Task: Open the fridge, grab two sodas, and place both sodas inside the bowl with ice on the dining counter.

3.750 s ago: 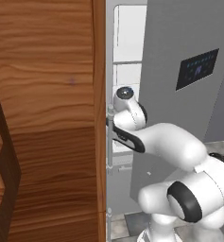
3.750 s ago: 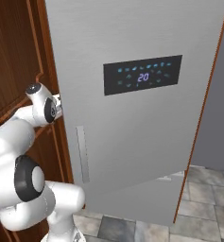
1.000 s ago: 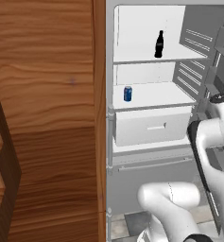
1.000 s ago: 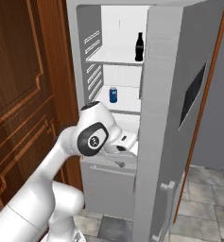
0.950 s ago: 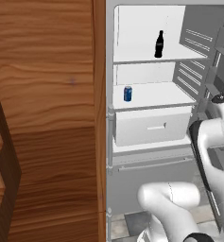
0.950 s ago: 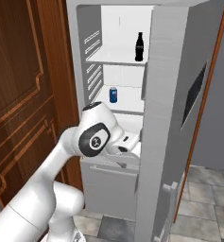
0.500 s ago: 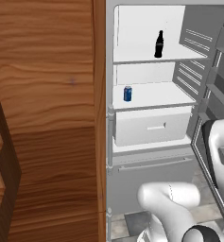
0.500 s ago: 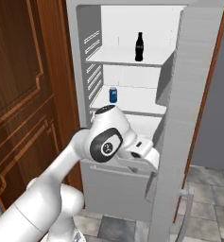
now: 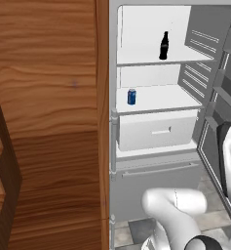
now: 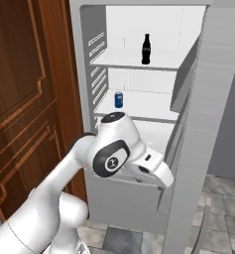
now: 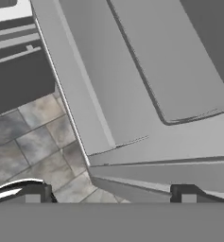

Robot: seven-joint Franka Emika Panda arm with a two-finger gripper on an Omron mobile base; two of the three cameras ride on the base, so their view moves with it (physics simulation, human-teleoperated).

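The fridge (image 9: 156,132) stands open at centre frame in both base views, its door (image 10: 208,124) swung right. A black cola bottle (image 9: 163,46) stands on the top shelf, a blue can (image 9: 131,96) below it. The gripper (image 11: 111,196) hangs spread wide and empty beside the door's lower edge.

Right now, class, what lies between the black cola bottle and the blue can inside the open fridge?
A white shelf carries the cola bottle; the blue can stands on the next shelf down. Both base views show this.
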